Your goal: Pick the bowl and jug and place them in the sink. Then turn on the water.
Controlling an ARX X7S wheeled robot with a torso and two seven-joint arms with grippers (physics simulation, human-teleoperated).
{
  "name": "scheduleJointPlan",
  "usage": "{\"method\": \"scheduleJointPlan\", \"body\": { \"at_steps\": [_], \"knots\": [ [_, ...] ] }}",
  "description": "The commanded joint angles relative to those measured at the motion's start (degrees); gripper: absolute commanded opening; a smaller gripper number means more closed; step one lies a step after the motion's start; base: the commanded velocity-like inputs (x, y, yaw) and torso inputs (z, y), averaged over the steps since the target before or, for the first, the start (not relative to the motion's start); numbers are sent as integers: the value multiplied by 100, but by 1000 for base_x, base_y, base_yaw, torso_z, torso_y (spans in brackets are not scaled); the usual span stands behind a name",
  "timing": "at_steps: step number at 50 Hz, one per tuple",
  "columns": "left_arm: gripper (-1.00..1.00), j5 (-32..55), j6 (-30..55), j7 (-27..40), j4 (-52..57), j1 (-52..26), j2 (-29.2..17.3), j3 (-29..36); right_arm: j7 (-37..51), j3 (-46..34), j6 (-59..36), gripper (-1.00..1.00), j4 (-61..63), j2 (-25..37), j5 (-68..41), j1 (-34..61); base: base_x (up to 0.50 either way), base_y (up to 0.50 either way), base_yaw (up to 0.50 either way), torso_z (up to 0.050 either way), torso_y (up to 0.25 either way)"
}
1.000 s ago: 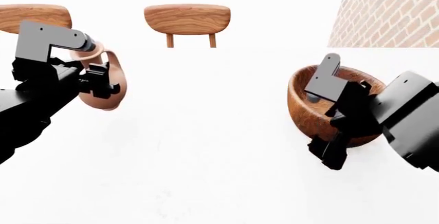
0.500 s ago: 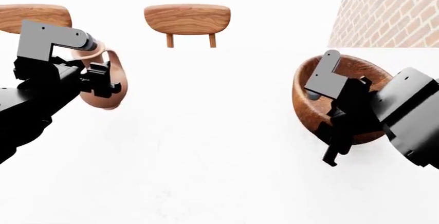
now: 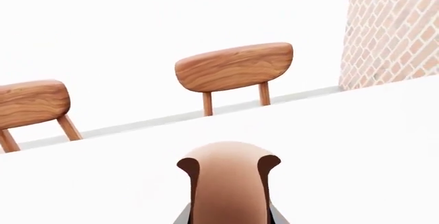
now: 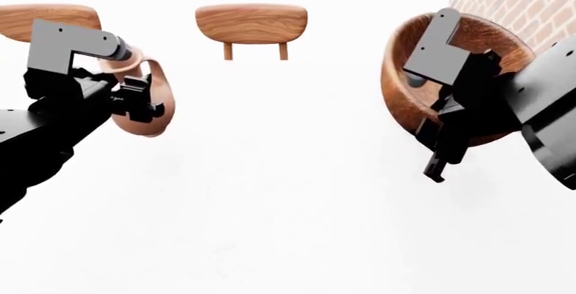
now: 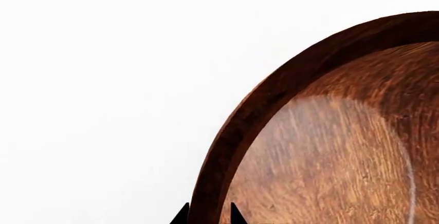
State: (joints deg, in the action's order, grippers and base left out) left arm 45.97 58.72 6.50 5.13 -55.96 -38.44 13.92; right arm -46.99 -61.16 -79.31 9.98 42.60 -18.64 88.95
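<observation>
The pale pink jug [image 4: 151,102] hangs above the white table at the left, with my left gripper [image 4: 133,105] shut on it. In the left wrist view the jug fills the gap between the grey fingers [image 3: 180,218]. At the right, the reddish-brown wooden bowl [image 4: 407,71] is held up off the table and tipped on its side. My right gripper [image 4: 438,124] is shut on its rim. In the right wrist view the black fingertips [image 5: 182,215] pinch the bowl's [image 5: 329,147] rim from both sides. The sink is out of view.
Two wooden chair backs [image 4: 252,24] [image 4: 45,17] stand beyond the white table [image 4: 288,199]. A brick wall [image 4: 513,1] rises at the far right. In the left wrist view both chair backs [image 3: 233,70] and the wall [image 3: 394,34] show too.
My right arm has lifted the bowl up and away from the table, tilting it further on its side. The left arm with the jug has barely shifted.
</observation>
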Motion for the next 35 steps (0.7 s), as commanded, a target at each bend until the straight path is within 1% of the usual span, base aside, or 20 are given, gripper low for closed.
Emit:
{"method": "scheduleJointPlan", "body": {
  "at_steps": [1, 14, 25, 30, 35],
  "knots": [
    [-100, -162, -75, 71, 13, -160, -12, -99, 38, 50, -58, -100, 161, -11, 42, 90, -375, 418, 0, 0, 0],
    [-100, -133, -81, 90, 51, -115, -37, -120, 58, 37, -111, -100, 270, 83, -12, 10, -386, 412, 0, 1, 1],
    [-100, -157, -110, 91, 41, -110, -41, -86, 122, 62, -129, -100, 216, 71, -14, -14, -492, 252, 0, 1, 1],
    [-100, -171, -123, 95, 61, -120, -51, -69, 286, 168, -106, -100, 34, -20, 57, -44, 0, 0, 0, 0, 0],
    [-100, -162, -129, 93, 79, -117, -57, -70, 304, 244, -231, -100, 52, -37, 12, -30, -6, 0, -451, 2, 2]
  ]
}}
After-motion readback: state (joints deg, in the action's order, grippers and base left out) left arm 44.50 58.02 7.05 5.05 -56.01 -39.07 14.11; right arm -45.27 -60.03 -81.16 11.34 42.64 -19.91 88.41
